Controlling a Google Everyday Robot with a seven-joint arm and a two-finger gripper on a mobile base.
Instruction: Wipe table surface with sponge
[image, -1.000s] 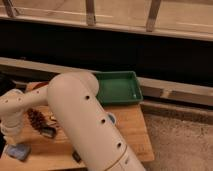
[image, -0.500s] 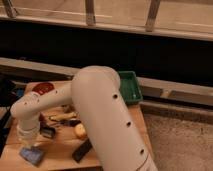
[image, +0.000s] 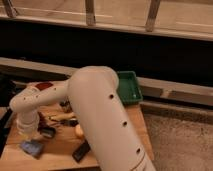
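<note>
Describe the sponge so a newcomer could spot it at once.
Find the wooden table surface, then its front left corner. There, just below the end effector, hangs the sponge, a small flat blue-grey pad. Unlike the black oblong block to its right, it is pale and soft-cornered.

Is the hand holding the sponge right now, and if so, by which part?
Yes, by its upper edge. The hand is low at the table surface's front-left corner, with the sponge hanging from its fingers.

place: looks like my usual lab or test space, honestly
table surface: plain plank top, right edge by speckled floor
beyond far edge: dark wall, metal railing
gripper: mine, near the left edge
</note>
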